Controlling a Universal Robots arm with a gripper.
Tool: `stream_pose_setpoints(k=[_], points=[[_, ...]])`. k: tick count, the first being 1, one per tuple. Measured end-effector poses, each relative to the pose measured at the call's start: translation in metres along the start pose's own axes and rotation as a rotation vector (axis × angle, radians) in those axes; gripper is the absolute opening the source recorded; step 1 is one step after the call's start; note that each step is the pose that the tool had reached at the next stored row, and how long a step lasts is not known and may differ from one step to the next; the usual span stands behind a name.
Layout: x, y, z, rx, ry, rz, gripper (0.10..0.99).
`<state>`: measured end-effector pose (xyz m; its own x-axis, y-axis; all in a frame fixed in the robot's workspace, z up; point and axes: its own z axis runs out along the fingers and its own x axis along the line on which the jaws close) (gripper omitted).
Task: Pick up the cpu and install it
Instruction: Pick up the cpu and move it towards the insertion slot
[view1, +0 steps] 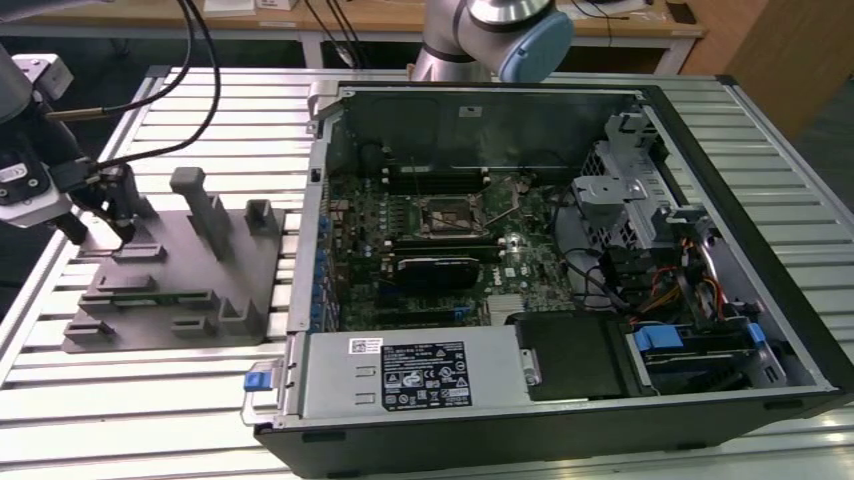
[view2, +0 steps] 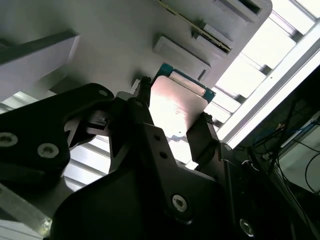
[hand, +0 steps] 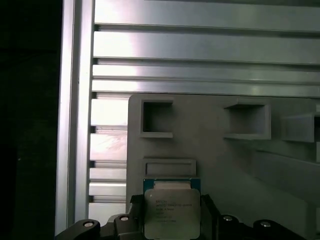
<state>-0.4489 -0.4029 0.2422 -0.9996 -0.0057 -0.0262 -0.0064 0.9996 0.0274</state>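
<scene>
Silver-topped cpu (hand: 171, 209) is clamped in the hand (view1: 104, 230), low over the grey fixture (view1: 180, 300) on the counter (view1: 147, 400), well apart from the case (view1: 694, 200), so pickup looks begun and the socket (view1: 447, 212) sits empty.

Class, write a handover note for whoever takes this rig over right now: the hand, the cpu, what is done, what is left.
Hand: shut on the cpu, fingers at two opposite edges.
Where: over the grey fixture, at the exterior view's left of the open computer case.
Done: cpu gripped.
Left: cpu not yet in the motherboard socket.
</scene>
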Motion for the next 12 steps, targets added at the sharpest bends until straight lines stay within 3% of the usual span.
stream_pose_setpoints(k=[12], points=[[-0.0006, 0.0007, -0.0225, 0.000, 0.0000, 0.000, 0.541]])
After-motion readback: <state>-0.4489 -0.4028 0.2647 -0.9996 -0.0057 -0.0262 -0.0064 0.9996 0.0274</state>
